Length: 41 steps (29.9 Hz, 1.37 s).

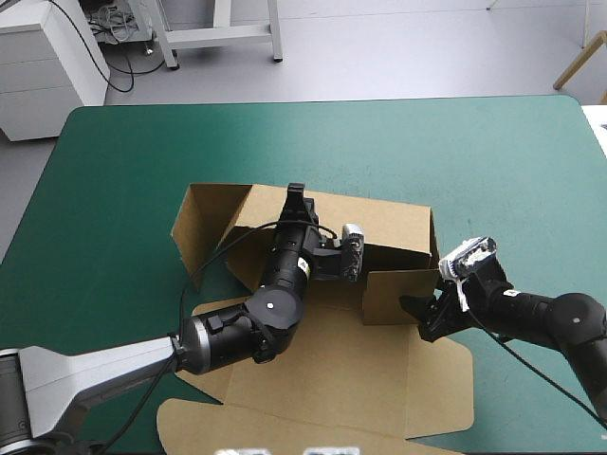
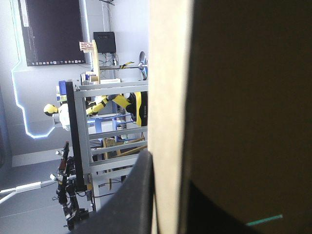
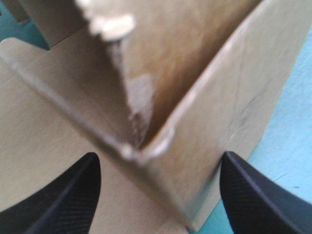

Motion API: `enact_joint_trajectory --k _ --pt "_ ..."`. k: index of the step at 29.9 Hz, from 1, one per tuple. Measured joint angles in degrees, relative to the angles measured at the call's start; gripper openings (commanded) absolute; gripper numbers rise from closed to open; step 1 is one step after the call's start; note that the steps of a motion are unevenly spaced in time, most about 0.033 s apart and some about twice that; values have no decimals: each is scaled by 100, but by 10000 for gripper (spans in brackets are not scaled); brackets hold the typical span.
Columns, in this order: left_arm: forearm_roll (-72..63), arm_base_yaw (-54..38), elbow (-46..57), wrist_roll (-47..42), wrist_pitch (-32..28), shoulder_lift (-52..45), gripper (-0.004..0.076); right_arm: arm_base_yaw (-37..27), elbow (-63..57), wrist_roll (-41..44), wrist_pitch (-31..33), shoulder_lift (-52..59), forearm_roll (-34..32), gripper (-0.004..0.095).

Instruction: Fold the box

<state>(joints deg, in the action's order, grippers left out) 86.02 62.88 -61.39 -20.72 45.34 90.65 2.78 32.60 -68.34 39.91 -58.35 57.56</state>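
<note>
Box (image 1: 332, 374) sits mid-table (image 1: 474, 142), a bit toward 6 o'clock, half-formed. Back wall (image 1: 379, 223) at 12 o'clock is upright, side flap (image 1: 204, 223) at 9 o'clock stands angled outward, a short wall at 3 o'clock is raised, and the big panel at 6 o'clock lies flat on the teal-green cover. Left arm comes in from 7 o'clock across the flat panel. Left gripper (image 1: 295, 194) is at the top edge of the back wall, nearly closed, with the board pinched between its black fingers (image 2: 139, 195); wrist view shows one finger on each side of the pale cut edge. Right arm comes in from 4 o'clock. Right gripper (image 1: 424, 318) is spread wide and holds nothing; the box's front corner on the 3 o'clock side sits in the gap just ahead of its fingers. Can't tell if either of those fingers touches the board.
</note>
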Motion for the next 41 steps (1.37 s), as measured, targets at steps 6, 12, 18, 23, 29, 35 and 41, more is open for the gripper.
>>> enact_joint_trajectory --k 6,12,18,23,29,35,41 --pt "0 0 -1 12 -6 0 -10 798 -23 722 -1593 0 48 488" --pt "-56 0 -13 12 18 0 -10 1258 -30 1222 -2573 -48 135 291" --pt "-175 0 -43 -71 67 0 -10 1513 207 1345 -3243 -619 129 235" --pt "-309 0 -49 -216 253 0 -10 1561 666 1428 -3368 -1167 31 17" --pt "-347 0 -49 -247 377 -2 -10 1561 890 1490 -3344 -1338 -375 3" --pt "-367 0 -49 -253 372 -7 -10 1561 915 1795 -3292 -1338 -850 2" --pt "-365 0 -49 -253 372 -9 57 1561 931 1871 -3225 -1338 -1030 0"
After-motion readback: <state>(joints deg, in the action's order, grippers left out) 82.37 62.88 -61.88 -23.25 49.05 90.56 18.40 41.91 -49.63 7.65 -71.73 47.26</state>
